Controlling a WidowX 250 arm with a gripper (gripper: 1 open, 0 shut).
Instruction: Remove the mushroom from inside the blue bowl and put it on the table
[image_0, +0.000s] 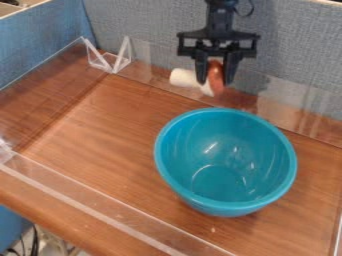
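Note:
The mushroom hangs in the air behind the blue bowl, its cream stem pointing left and its reddish cap between the black fingers. My gripper is shut on it, above the back part of the table. The blue bowl sits at the right of the table, nearer the front, with nothing visible inside it. The gripper is behind and above the bowl's far rim.
Low clear acrylic walls run around the tabletop, with a clear triangular bracket at the back left. Blue fabric panels stand behind. Bare wood lies left of the bowl.

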